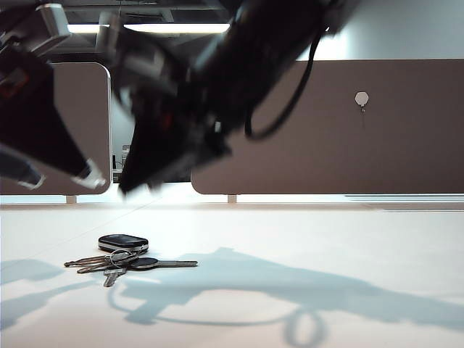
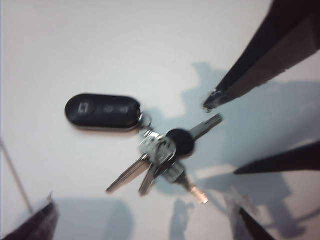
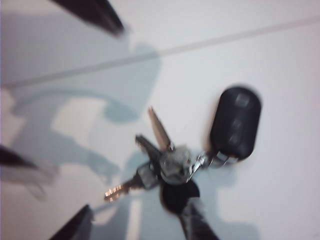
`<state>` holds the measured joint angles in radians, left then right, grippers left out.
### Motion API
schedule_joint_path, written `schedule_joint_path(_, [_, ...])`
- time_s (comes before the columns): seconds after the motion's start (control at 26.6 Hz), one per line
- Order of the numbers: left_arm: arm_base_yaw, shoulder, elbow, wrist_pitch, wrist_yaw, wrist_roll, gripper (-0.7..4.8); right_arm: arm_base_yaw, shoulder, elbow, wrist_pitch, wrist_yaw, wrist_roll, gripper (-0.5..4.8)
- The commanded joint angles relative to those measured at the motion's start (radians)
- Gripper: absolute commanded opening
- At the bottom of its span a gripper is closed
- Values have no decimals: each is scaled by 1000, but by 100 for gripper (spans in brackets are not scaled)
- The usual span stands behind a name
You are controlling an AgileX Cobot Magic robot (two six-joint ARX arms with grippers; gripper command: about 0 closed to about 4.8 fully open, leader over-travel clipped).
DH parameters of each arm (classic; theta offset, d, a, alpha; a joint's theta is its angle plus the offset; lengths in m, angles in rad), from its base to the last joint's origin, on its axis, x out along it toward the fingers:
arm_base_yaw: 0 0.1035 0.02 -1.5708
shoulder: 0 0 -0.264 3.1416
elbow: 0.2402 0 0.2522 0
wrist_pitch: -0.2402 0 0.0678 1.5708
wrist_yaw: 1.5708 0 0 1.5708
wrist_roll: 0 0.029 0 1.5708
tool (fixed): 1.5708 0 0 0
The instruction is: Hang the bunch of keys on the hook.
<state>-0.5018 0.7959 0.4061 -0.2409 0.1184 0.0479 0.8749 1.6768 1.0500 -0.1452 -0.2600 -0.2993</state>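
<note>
Left tool point(image 2: 145, 212): seen largest and closest at the left edge of the exterior view, raised above the bunch of keys point(image 1: 127, 254) and off to their left; its jaws are spread wide, one on either side of the bunch in its own wrist view, and nothing is held.
Right tool point(image 3: 135, 215): carried on a dark, blurred arm that crosses the exterior view and is pointed down at the keys from just above; its jaws are parted, and no grip on the bunch can be made out. One finger is seen blurred over the black key head in its wrist view; whether metal is touched cannot be told.
Bunch of keys: laid flat on the counter point(image 1: 326, 239), lifted by nothing, with both tools gathered above it.
Black fob point(image 2: 102, 111): joined to the ring at one end of the bunch, lying flat, with the silver keys fanned out from the ring away from it.
Black-headed key point(image 2: 180, 141): set at the ring, its blade pointed away from the fob.
Hook point(image 1: 362, 98): fixed on the brown partition panel point(image 1: 406, 145), well apart from the keys, higher and far to their right in the exterior view; nothing is hung on it.
Partition panel: stood upright behind the keys, at the counter's far edge.
Shadows: cast on the counter around the keys.
</note>
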Motion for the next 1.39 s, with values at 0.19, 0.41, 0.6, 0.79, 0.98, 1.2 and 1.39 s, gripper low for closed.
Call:
schedule_joint_path(0.19, [0,-2,6,-43,-190,105,470,12,66,3,99,22,-97,234])
schedule_joint_path(0.41, [0,-4,42,-47,-353,145,467,34,136,45,114,26,-102,234])
schedule_joint_path(0.6, [0,-6,79,-51,-431,175,467,46,194,86,128,45,-129,234])
schedule_joint_path(0.79, [0,-6,88,-53,-441,188,467,54,245,130,130,54,-164,234])
schedule_joint_path(0.98, [0,-6,88,-87,-440,188,467,53,288,162,123,61,-173,228])
schedule_joint_path(1.2, [0,-6,88,-124,-478,188,467,52,320,163,62,60,-172,89])
schedule_joint_path(1.39, [0,-7,88,-125,-490,187,467,52,326,163,-4,60,-173,6])
